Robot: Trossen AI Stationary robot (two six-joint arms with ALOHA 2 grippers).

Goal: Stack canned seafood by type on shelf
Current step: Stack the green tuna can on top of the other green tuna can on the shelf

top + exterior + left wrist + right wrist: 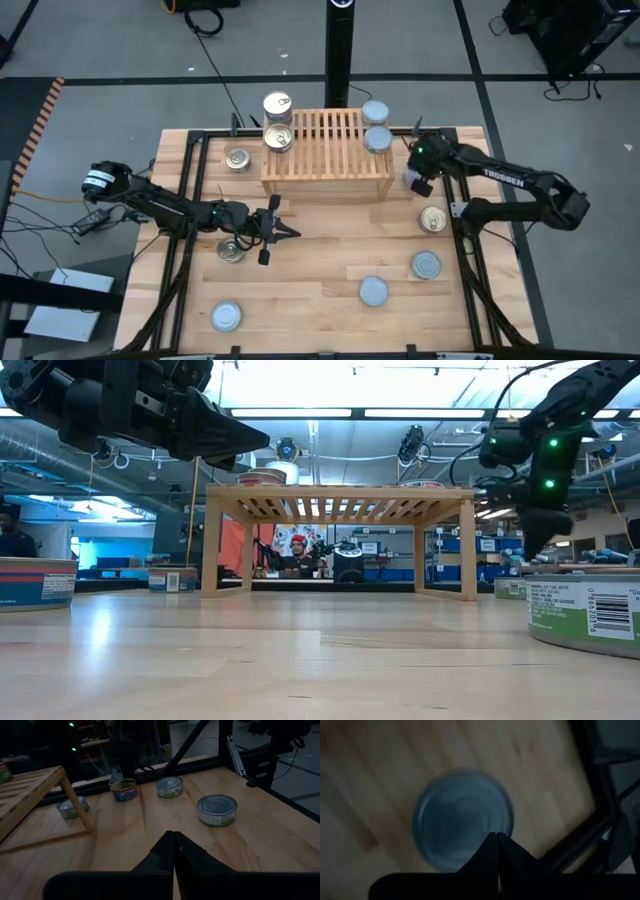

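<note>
The light-wood shelf (327, 150) stands at the table's far middle. Gold-lidded tins (277, 105) (278, 137) rest on the left end of its slatted top, and blue-silver ones (376, 112) (377, 138) on the right end. More tins lie on the table: gold (237, 159), (231, 250), (433, 219); silver (226, 316), (373, 290), (426, 265). My left gripper (290, 232) (173, 834) hovers shut over the table's middle, pointing level to the right. My right gripper (415, 180) (496, 836) is shut and points down beside the shelf's right end, above a blue-silver tin (462, 820) without touching it.
A black metal frame (470, 250) runs along the table's sides. A black post (341, 50) rises behind the shelf. The wood just in front of the shelf is bare. People sit in the room beyond the table (298, 555).
</note>
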